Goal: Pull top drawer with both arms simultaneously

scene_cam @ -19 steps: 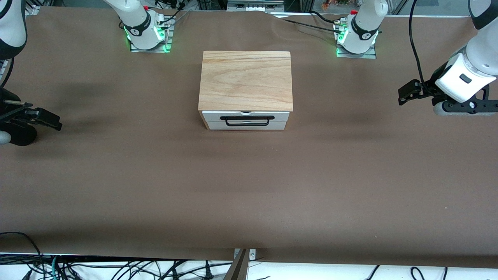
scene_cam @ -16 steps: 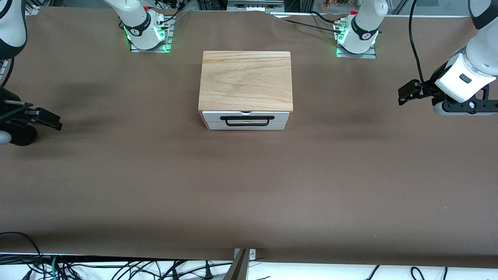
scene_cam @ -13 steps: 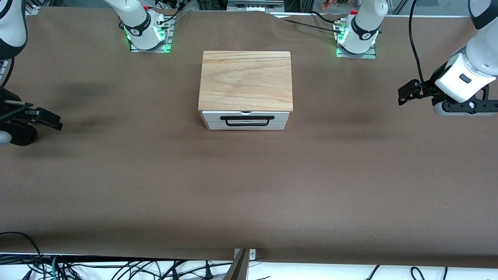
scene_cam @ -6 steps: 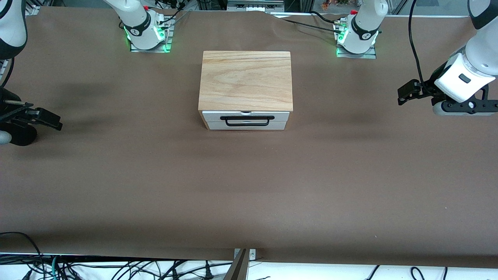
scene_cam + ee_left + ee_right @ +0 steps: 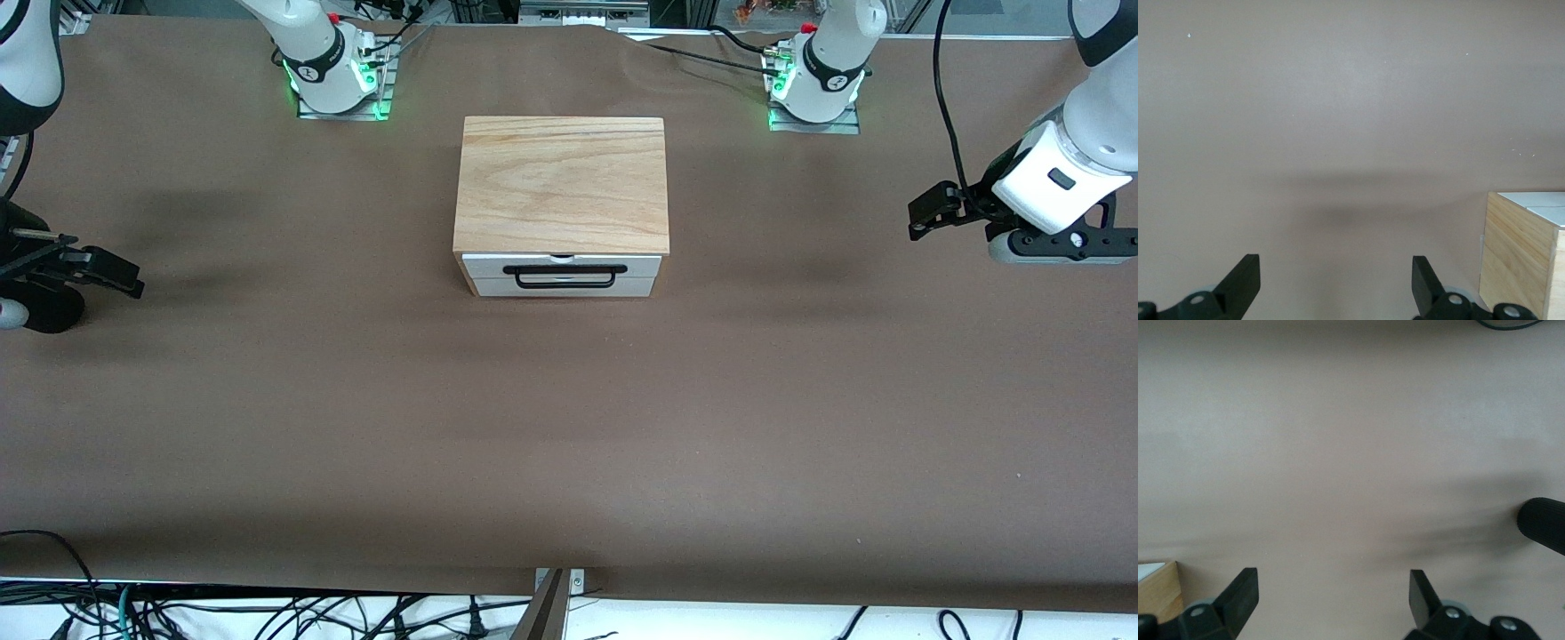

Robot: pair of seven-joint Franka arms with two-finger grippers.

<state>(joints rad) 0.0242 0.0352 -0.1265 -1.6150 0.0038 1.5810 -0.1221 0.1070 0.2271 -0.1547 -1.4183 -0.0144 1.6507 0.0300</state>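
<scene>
Front view: top drawer [image 5: 562,266] shut, flush in wooden box [image 5: 561,184] mid-surface [image 5: 569,427], handle [image 5: 560,276] facing the camera, untouched. Left claw [image 5: 929,213] over the left arm's end; right claw [image 5: 107,274] over the right arm's end, both well apart from the box, likely staged for a symmetric approach. Left wrist view: left claw fingers [image 5: 1241,283] spread wide, nothing between, box corner visible. Right wrist view: right claw likewise agape, empty.
</scene>
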